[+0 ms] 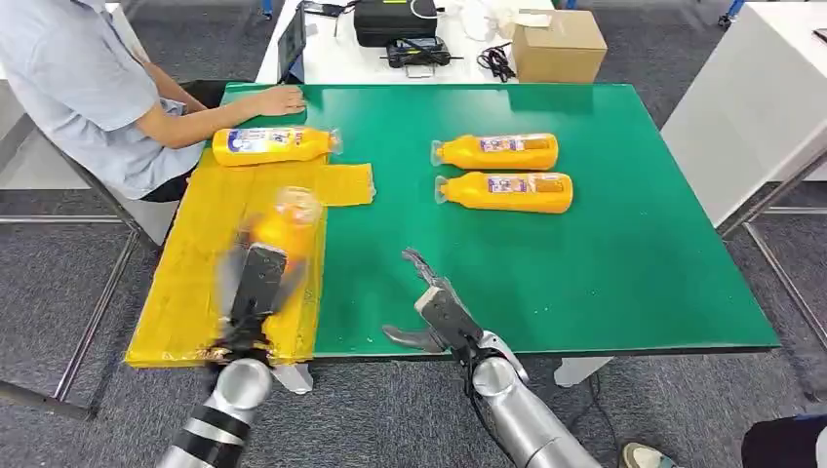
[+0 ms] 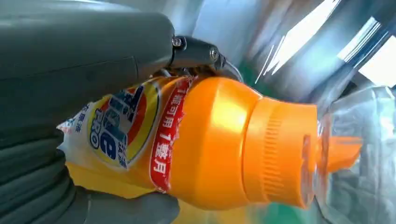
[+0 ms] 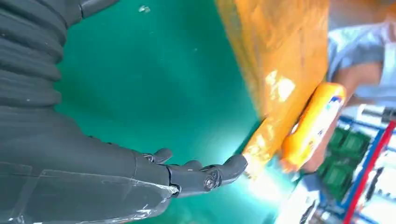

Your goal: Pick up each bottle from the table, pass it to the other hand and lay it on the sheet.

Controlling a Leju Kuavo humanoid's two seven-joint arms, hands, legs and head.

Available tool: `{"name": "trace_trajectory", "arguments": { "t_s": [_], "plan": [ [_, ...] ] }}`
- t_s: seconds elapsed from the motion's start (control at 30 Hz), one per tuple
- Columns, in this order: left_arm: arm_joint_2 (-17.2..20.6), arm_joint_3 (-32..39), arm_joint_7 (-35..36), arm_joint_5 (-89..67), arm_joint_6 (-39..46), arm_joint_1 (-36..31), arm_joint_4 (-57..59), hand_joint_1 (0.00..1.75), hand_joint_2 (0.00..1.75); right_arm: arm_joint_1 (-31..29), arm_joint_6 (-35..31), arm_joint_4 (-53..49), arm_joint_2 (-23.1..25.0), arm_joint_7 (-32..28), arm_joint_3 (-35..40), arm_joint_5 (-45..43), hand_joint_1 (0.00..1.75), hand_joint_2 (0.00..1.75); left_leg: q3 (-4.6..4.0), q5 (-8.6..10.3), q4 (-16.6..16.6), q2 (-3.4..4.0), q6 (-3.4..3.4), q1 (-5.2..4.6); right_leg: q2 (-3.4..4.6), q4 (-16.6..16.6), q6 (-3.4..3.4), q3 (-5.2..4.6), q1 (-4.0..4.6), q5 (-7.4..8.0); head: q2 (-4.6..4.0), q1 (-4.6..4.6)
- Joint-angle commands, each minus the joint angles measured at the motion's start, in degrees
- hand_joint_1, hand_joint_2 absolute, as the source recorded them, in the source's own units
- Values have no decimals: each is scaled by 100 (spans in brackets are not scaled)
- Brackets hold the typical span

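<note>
My left hand [image 1: 255,283] grips an orange bottle [image 1: 283,222] above the yellow sheet [image 1: 210,263], blurred by motion. Up close the held bottle [image 2: 201,144] shows its label and ribbed orange cap, topped by a clear plastic cover, with my left hand [image 2: 70,93] around its body. A second orange bottle [image 1: 275,144] lies at the sheet's far end; the right wrist view shows this bottle [image 3: 312,123] too. Two further bottles [image 1: 497,151] [image 1: 507,191] lie side by side on the green table [image 1: 605,263]. My right hand [image 1: 434,310] hovers open near the table's front edge, fingers [image 3: 205,175] spread, holding nothing.
A person in a light blue shirt [image 1: 83,88] sits at the far left, one hand [image 1: 278,99] resting on the table by the sheet. Behind the green table a white table holds a cardboard box [image 1: 558,45] and a black case [image 1: 395,19].
</note>
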Motion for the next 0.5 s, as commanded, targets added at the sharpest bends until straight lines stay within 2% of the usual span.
{"name": "trace_trajectory", "arguments": {
  "t_s": [0.03, 0.07, 0.2, 0.23, 0.33, 0.5],
  "plan": [
    [185, 367, -168, -309, -216, -451, 639, 175, 175, 39, 38, -58, 21, 17, -388, 55, 0, 175, 6, 6, -2, -34, -12, 10, -35, -5, -16, 22, 10, -6, 0, 9],
    [181, 362, -165, -312, -221, -447, 627, 175, 175, 38, 38, -54, 19, 17, -390, 57, 0, 175, 12, 6, -4, -49, -15, 12, -48, -10, -20, 37, 12, -7, 0, 7],
    [146, 325, -148, -287, -306, -414, 582, 175, 175, 45, 49, -57, 28, 6, -426, 81, 0, 175, -5, 6, -2, -2, -8, 4, -13, -6, -7, 13, 3, 2, 0, 7],
    [141, 321, -148, -236, -358, -410, 575, 175, 175, 48, 71, -52, 45, -4, -418, 113, 0, 175, 7, 5, -2, 3, -19, 15, -9, -10, -23, 25, 15, 4, 0, 9],
    [124, 331, -206, -74, -435, -410, 585, 175, 175, 43, 79, -37, 64, -8, -420, 133, 0, 175, -5, 9, 1, -29, -9, 6, -29, -9, -14, 18, 7, 1, 0, 9],
    [177, 256, -227, -17, -688, -513, 806, 175, 175, 24, 89, -61, 50, -11, -430, 152, 0, 175, -3, 10, -1, -22, -11, 6, -26, -9, -16, 19, 7, 2, 0, 9]
  ]
}}
